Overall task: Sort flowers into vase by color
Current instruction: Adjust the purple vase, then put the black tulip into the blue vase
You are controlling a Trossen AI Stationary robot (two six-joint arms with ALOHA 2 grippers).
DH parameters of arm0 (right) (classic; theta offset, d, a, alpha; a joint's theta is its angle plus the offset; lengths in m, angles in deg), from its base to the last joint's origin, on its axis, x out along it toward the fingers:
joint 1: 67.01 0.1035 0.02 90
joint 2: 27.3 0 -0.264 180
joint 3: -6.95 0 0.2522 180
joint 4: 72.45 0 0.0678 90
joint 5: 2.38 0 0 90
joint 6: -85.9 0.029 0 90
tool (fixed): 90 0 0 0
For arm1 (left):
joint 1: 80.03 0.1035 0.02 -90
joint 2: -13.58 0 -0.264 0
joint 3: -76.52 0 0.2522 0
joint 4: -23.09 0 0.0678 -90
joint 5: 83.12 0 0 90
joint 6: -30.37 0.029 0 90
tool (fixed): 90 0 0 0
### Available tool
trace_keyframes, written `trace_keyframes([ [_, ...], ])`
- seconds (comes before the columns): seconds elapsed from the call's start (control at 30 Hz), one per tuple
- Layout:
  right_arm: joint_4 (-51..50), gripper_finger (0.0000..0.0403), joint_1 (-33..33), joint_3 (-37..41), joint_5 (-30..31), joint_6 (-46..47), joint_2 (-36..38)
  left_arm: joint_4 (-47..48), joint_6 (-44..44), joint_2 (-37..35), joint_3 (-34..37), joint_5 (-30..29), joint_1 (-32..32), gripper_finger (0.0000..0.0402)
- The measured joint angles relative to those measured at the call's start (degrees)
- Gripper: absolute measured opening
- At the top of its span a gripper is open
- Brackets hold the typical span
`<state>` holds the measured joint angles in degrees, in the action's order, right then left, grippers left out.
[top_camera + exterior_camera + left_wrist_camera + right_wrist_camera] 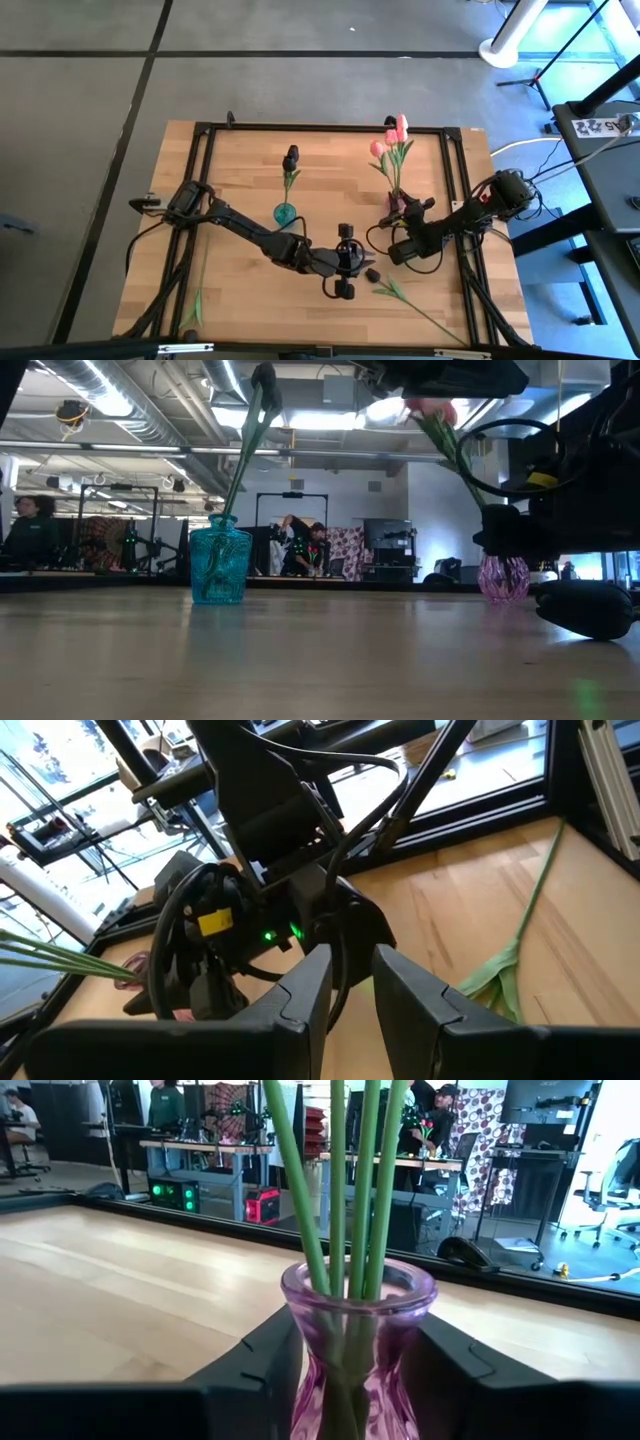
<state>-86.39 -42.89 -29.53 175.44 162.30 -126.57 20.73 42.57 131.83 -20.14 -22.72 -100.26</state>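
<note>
Purple vase is straddled by right gripper fingers, partly open, probably bracing it; four pink flowers already inside. Left gripper, fingers slightly apart, empty, near-centre of table. One black flower lies near right.

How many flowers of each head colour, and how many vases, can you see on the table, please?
Pink-headed tulips in the purple glass vase: 4
Black-headed tulips: 4
Vases, purple and teal glass: 2
Total: 10
</note>
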Motion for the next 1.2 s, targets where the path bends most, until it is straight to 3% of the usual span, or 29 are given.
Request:
trace_keyframes([
  [0.27,-0.08,0.0147,0.00,-0.02,-0.31,-0.36,0.04,0.02,0.13,0.00,0.00,0.00,0.00,0.0074],
  [0.9,-1.65,0.0239,0.00,-0.02,-4.58,-3.60,0.23,0.14,0.02,0.00,0.00,-0.49,-0.04,0.0074],
  [1.2,-6.16,0.0281,0.00,-0.02,-4.86,-3.42,5.94,0.26,-0.02,0.00,0.00,-0.98,-0.12,0.0074],
])
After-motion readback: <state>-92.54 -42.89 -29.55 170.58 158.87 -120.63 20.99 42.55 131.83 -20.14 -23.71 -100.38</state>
